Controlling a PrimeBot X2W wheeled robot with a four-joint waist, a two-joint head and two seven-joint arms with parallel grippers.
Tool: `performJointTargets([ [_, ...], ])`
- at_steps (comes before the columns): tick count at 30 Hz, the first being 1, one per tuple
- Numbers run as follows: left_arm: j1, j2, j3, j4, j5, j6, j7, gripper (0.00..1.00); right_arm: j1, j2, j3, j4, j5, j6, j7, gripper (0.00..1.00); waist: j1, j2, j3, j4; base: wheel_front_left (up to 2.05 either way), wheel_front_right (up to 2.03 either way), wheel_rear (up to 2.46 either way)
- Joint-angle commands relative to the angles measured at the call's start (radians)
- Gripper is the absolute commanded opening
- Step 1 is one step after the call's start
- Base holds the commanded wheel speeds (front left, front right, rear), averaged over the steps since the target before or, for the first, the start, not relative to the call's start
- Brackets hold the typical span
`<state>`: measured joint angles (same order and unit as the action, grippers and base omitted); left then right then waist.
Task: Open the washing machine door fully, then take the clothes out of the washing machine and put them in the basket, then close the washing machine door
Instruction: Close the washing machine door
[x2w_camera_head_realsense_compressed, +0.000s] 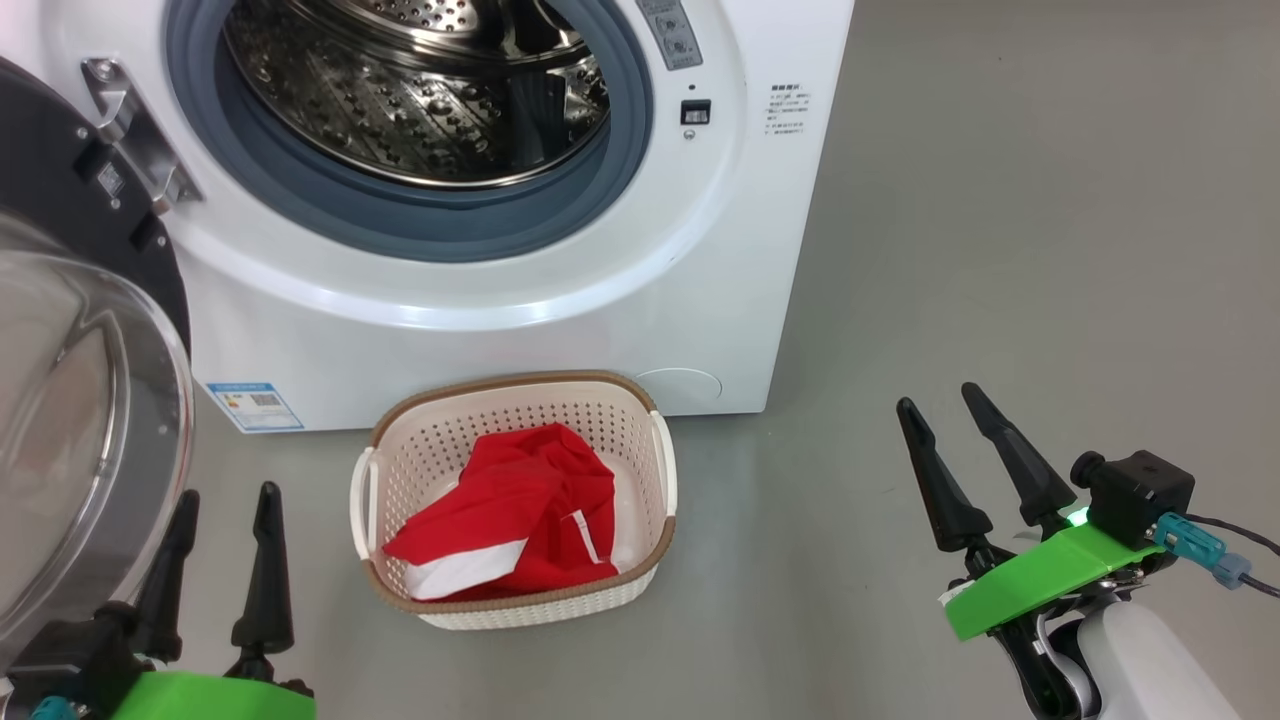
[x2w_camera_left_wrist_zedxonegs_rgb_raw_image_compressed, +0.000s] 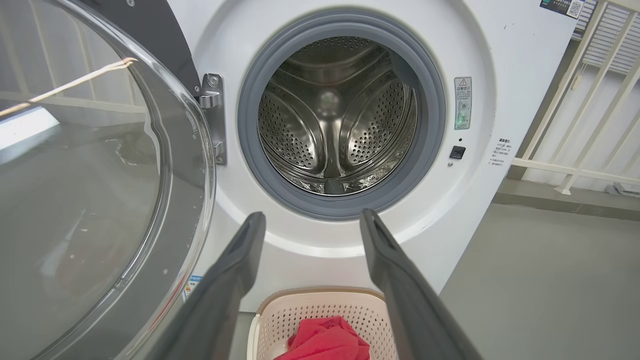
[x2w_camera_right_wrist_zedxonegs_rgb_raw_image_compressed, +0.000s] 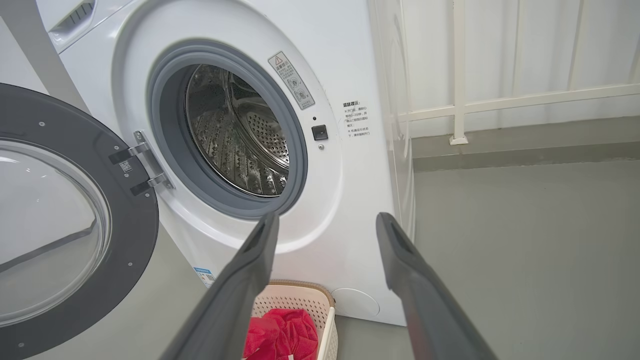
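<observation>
Now, with the clothes (x2w_camera_head_realsense_compressed: 520, 500) in the basket (x2w_camera_head_realsense_compressed: 500, 380), I'd bring my left gripper (x2w_camera_head_realsense_compressed: 229, 492) (spread wide, empty, like the right gripper (x2w_camera_head_realsense_compressed: 938, 396)) round the washing machine door (x2w_camera_head_realsense_compressed: 90, 400) at left and push steadily.

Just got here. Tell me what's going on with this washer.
A two-armed robot is unloading the white front-loading washing machine. Its round black glass-windowed door hangs open, the steel drum looks empty, and the red-and-white clothes lie in the cream perforated basket. The left gripper and right gripper are open, holding nothing; closing the door remains.
</observation>
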<state>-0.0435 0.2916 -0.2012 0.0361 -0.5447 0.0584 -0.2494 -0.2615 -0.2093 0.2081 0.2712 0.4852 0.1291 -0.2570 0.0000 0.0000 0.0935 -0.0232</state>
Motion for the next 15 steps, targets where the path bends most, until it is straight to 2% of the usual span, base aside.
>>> performJointTargets([
  [1, -0.011, 0.029, 0.037, -0.02, -0.002, 0.002, -0.009, 1.0, 0.001, -0.002, 0.014, -0.022, -0.004, 0.002, -0.005, 1.0, 0.0, 0.0, -0.001, 0.0, -0.47, 0.47, 0.0],
  [15, -0.01, 0.032, 0.033, -0.022, -0.001, 0.008, -0.01, 1.0, 0.002, -0.002, 0.012, -0.025, -0.007, 0.002, -0.005, 1.0, 0.0, 0.0, 0.003, 0.001, -0.04, 0.04, 0.0],
])
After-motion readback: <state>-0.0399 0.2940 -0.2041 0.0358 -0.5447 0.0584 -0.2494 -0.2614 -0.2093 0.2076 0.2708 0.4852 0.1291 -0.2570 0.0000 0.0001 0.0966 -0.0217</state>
